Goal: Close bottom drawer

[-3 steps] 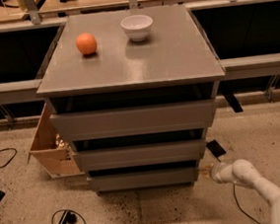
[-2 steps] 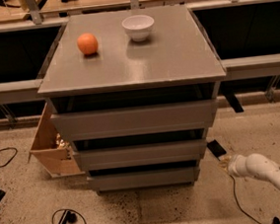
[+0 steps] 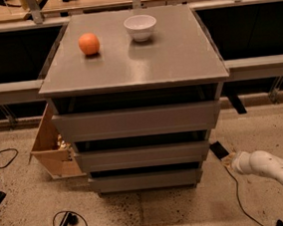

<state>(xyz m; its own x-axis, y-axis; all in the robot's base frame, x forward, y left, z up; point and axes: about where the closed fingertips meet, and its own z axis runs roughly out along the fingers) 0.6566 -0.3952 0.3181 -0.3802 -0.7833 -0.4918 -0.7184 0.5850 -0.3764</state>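
The pincer (image 3: 229, 160) is hovering low, just beside the right end of the bottom drawer (image 3: 145, 180); it is shut, but whether it is holding anything cannot be told. The drawer is sitting lowest of 3 in the cabinet (image 3: 175, 51). Its front is running left-right and facing the camera, so closing is probably calling for a rearward push.

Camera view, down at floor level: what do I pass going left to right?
Open tan box → flat grey bottom drawer front → pincer, low beside that drawer's right end → white rounded robot arm.
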